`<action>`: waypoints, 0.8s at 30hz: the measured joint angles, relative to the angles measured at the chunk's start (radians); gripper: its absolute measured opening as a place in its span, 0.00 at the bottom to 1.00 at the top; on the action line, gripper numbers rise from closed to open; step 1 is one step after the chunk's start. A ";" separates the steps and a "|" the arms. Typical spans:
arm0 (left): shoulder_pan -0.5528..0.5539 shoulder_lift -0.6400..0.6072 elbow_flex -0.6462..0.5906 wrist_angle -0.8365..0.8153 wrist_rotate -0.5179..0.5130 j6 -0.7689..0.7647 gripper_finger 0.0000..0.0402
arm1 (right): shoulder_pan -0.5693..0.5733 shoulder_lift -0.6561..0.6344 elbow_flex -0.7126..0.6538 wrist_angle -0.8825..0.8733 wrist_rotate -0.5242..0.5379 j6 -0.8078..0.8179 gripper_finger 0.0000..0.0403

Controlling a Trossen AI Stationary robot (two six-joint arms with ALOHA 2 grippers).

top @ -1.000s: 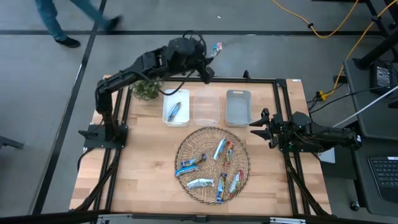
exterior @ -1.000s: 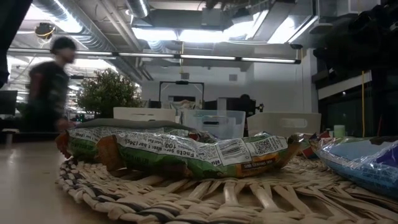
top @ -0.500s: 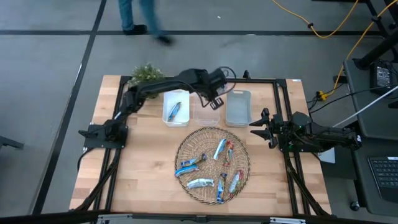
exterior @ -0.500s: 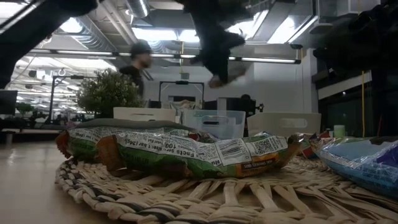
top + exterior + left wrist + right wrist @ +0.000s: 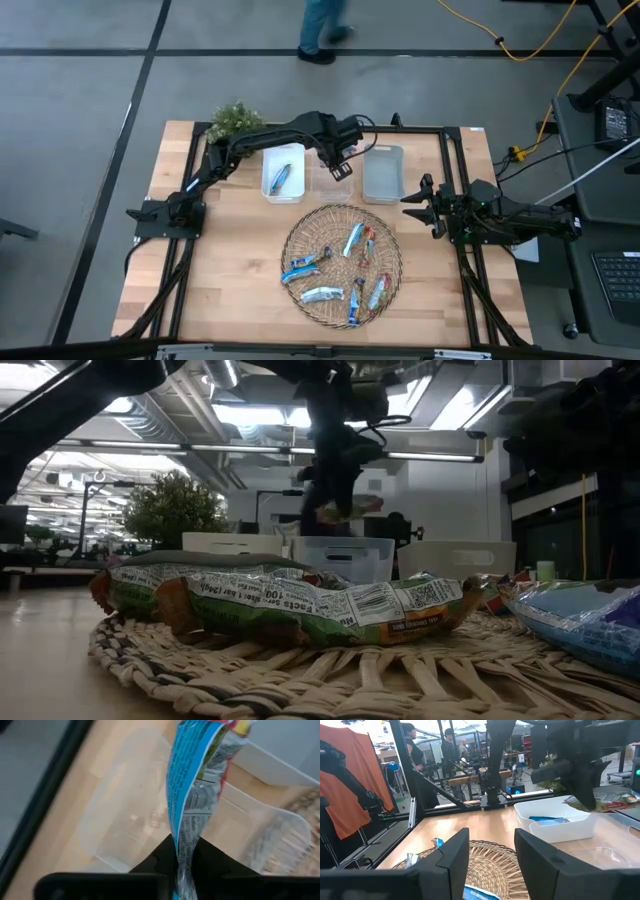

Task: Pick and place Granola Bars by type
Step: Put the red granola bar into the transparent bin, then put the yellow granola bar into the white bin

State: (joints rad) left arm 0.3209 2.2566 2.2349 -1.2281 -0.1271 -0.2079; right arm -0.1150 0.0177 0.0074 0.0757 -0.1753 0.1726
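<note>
The middle bin sits under the left end effector (image 5: 338, 165), pinching a granola bar (image 5: 192, 810).

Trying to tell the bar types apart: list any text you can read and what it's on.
"Facts" and "100", upside down, on the green bar in the basket; its other print is too small.
Print on the blue bar in the left tool: blurred, unreadable.
Nothing else is legible.

At the top of your tabletop (image 5: 230, 260) you have three bins (image 5: 383, 172) beside a plant (image 5: 234, 117), a wicker tray (image 5: 292, 240) mid-frame, and a person (image 5: 322, 25) walking above.
</note>
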 joint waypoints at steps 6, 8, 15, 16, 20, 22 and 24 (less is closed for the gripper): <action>0.004 0.000 0.001 -0.031 0.074 0.003 0.33 | 0.000 0.000 0.000 0.000 0.000 -0.001 0.40; 0.003 0.000 0.011 -0.063 0.070 -0.003 0.40 | 0.000 0.000 0.000 0.000 0.000 -0.002 0.40; -0.024 -0.026 0.118 -0.120 0.069 -0.009 0.54 | 0.000 0.000 0.000 0.000 -0.001 -0.002 0.40; -0.029 -0.059 0.094 -0.097 0.091 -0.019 0.54 | 0.000 0.000 0.000 0.000 -0.001 -0.002 0.40; -0.076 -0.160 0.088 -0.083 0.100 -0.074 0.54 | 0.000 0.000 0.000 -0.003 -0.001 -0.024 0.40; -0.111 -0.216 0.088 -0.067 0.078 -0.076 0.53 | 0.000 0.000 0.000 -0.003 -0.002 -0.047 0.40; -0.161 -0.267 0.088 -0.064 0.063 -0.063 0.52 | 0.000 0.001 0.000 0.009 -0.002 -0.052 0.40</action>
State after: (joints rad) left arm 0.1595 1.9892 2.3226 -1.2917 -0.0637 -0.2713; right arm -0.1150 0.0189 0.0074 0.0850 -0.1772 0.1204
